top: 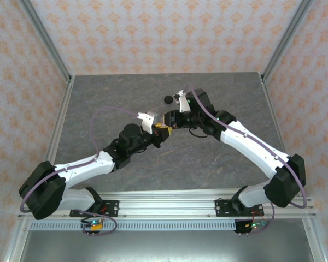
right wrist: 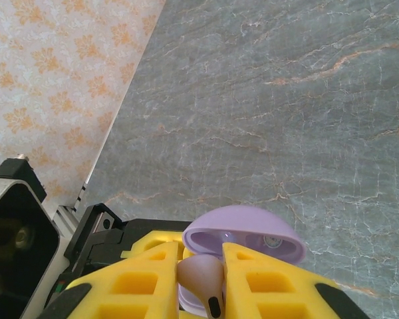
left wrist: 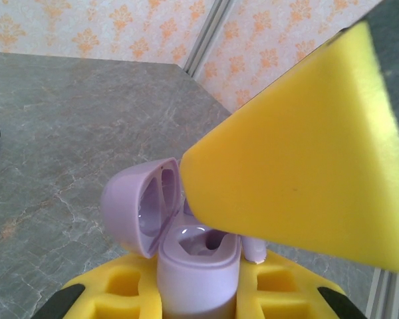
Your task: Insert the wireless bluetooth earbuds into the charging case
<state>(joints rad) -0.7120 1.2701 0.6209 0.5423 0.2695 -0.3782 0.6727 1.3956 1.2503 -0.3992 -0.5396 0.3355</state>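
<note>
A pale lavender earbud [right wrist: 201, 282] is pinched between the yellow foam fingers of your right gripper [right wrist: 201, 266]. In the right wrist view its short stem points back toward the camera. The bud sits right at the open mouth of the matching lavender charging case [left wrist: 199, 266], which is held above the grey stone-pattern table [top: 98, 109] near its middle. The case's hinged lid [left wrist: 136, 206] stands open, swung to the left in the left wrist view, and the wells inside face up. Your left gripper [left wrist: 199, 296] is clenched around the case body, holding it upright. One broad right finger [left wrist: 299, 153] hides much of the case mouth from the left wrist camera, so you cannot tell which well the bud is over.

To seat it well, you likely need to line the stem up with the well's deep slot before lowering. Come down slowly and straight, hold the case steady, and avoid knocking the lid. Let go only once the bud looks settled, because a tilted bud would probably pop out. A black round disc [top: 167, 99] lies on the table just beyond the grippers.
</note>
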